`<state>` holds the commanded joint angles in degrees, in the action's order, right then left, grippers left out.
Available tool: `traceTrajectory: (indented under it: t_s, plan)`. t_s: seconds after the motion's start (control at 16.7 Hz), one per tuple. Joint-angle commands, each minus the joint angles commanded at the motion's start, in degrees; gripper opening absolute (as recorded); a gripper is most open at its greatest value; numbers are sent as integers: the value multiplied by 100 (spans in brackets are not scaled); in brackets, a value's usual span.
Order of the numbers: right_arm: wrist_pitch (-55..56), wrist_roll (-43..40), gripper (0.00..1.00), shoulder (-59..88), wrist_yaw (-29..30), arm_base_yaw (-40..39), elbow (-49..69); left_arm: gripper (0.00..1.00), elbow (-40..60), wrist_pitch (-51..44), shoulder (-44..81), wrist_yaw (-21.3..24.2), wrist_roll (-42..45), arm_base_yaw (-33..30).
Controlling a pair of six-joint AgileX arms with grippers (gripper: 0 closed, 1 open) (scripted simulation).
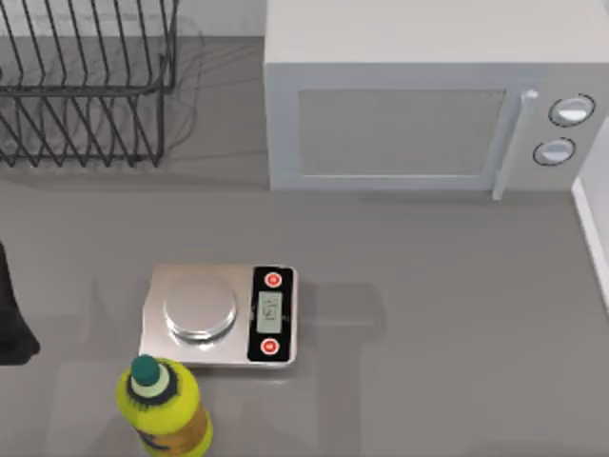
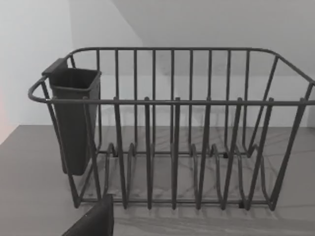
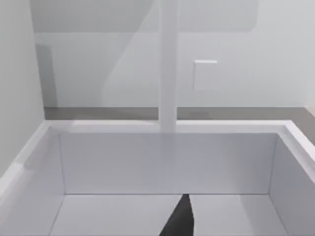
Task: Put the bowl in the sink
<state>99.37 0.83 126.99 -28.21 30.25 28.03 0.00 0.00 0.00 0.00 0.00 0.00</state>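
Note:
The bowl is out of view. The sink [image 3: 162,162] is a white, square basin with a white faucet column [image 3: 167,64] at its back wall, and its rim [image 1: 592,228] runs along the table's right edge. A dark part of my right gripper [image 3: 179,219] hangs over the basin. My left arm [image 1: 11,314] is a dark shape at the table's left edge. Part of my left gripper [image 2: 93,221] faces the dish rack.
A black wire dish rack [image 1: 86,86] with a dark cutlery cup [image 2: 74,118] stands at the back left. A white microwave [image 1: 419,114] fills the back right. A kitchen scale [image 1: 219,314] with a steel plate [image 1: 200,309] lies front left, and a yellow bottle [image 1: 164,409] stands just in front of it.

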Motion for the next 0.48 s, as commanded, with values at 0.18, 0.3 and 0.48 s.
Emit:
traceTrajectory:
  t_s: [0.18,0.3,0.48]
  plan:
    - [0,0,100,0,0,0,0,100,0,0,0,0,0,0]
    - [0,0,100,0,0,0,0,100,0,0,0,0,0,0]
    - [0,0,100,0,0,0,0,100,0,0,0,0,0,0]
